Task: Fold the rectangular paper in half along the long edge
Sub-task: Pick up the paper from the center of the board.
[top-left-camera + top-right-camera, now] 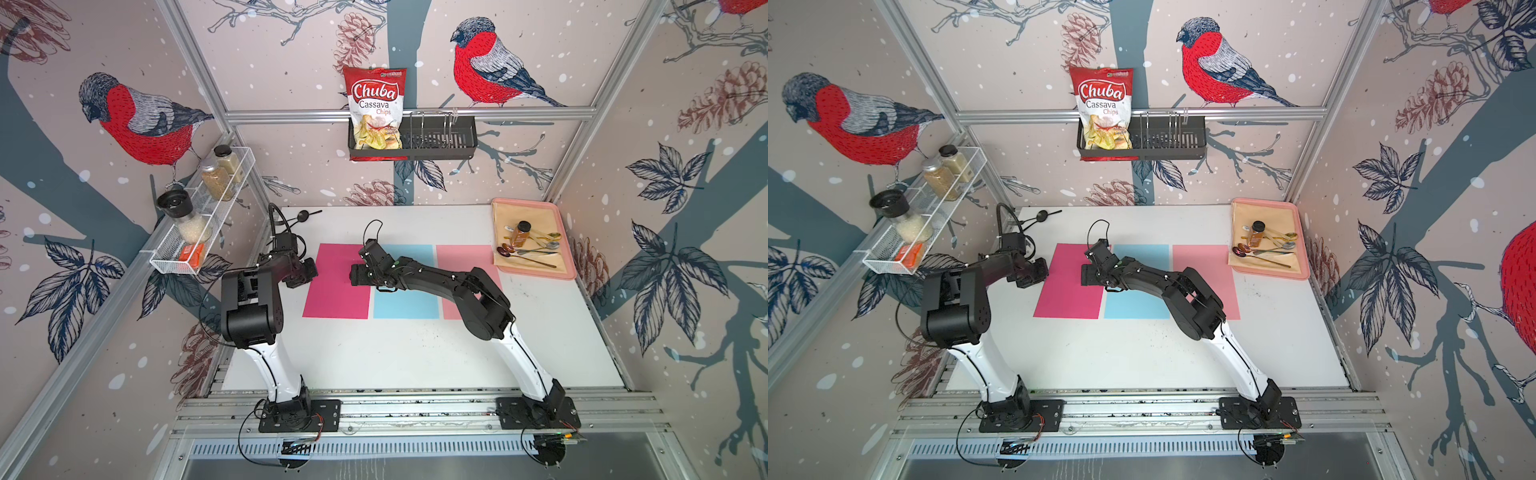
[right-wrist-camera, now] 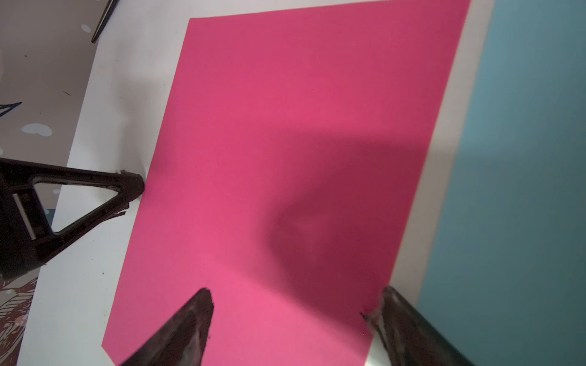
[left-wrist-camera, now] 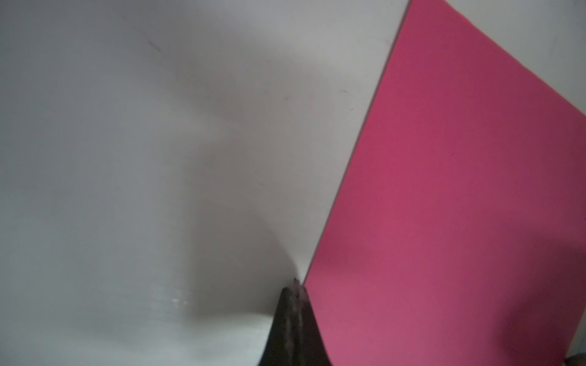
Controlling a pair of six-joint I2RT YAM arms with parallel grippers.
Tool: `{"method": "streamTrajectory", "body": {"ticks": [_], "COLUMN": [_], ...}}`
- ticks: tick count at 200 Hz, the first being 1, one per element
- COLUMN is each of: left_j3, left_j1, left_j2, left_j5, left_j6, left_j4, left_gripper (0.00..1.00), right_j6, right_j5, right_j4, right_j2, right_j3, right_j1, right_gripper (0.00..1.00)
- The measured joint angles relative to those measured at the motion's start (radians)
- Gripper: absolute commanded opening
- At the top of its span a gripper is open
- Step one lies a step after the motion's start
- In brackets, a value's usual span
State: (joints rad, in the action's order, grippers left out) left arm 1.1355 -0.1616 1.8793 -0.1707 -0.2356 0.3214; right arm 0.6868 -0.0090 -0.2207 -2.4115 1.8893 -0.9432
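A magenta rectangular paper lies flat on the white table, leftmost of three coloured sheets. My left gripper is shut, and its tip rests at the paper's left long edge with nothing seen between the jaws. It also shows in the right wrist view, where this left gripper just touches that edge. My right gripper stands open low over the paper's right side. One finger is above the magenta paper; the other sits at its right long edge.
A light blue sheet and a pale pink sheet lie to the right of the magenta one. A pink tray with cutlery and a jar stands at the back right. A black spoon lies at the back left.
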Motion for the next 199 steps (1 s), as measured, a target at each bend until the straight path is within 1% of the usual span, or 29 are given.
{"method": "streamTrajectory", "body": {"ticks": [48,199], "left_j3": [0.002,0.009], "left_j1": [0.016,0.053], "left_j2": [0.001,0.008], "left_j5": [0.022,0.064], "left_j6": [0.002,0.007], "left_j4": [0.0,-0.003], "left_gripper": [0.0,0.0], "right_j6": [0.0,0.028], "right_j5": [-0.011,-0.103], "right_j4": [0.044,0.193], "right_j2": [-0.001,-0.005], "right_j3": [-0.018,-0.071], "right_j1": [0.003,0.021], "right_gripper": [0.84,0.84]}}
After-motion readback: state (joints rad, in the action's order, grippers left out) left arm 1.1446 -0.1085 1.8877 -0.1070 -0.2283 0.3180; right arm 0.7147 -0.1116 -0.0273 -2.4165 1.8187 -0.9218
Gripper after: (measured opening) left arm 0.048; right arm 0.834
